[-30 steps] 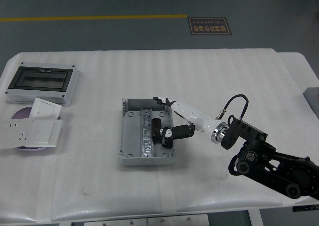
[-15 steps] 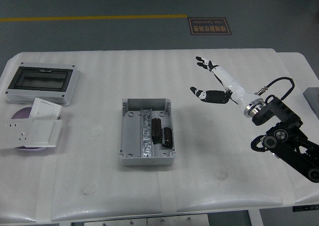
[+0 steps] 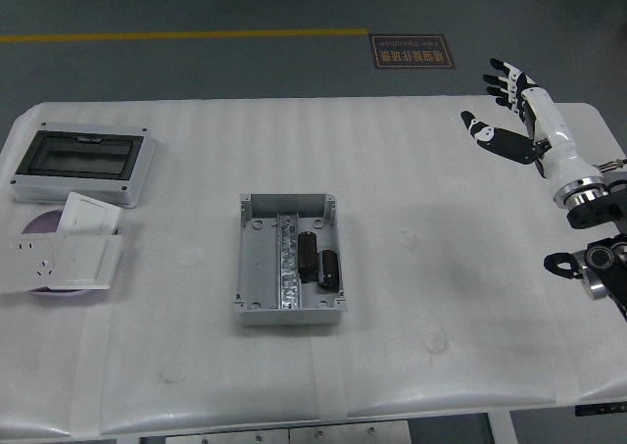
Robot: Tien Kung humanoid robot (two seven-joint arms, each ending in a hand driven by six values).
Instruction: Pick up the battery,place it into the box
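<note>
The grey open box (image 3: 257, 261) sits in the middle of the table. Two dark batteries (image 3: 318, 260) lie side by side inside it, just right of its metal rail. My right hand (image 3: 502, 111) is raised over the table's far right corner, well away from the box. Its fingers (image 3: 506, 79) are spread and hold nothing. The left arm does not show.
A grey enclosure with a dark window (image 3: 80, 162) lies at the far left. In front of it are white switch plates (image 3: 61, 253) on a purple disc. A grey object (image 3: 617, 184) pokes in at the right edge.
My right hand let go of the battery inside the box, then lifted up and away to the far right, its fingers now spread. The battery stays in the box.
</note>
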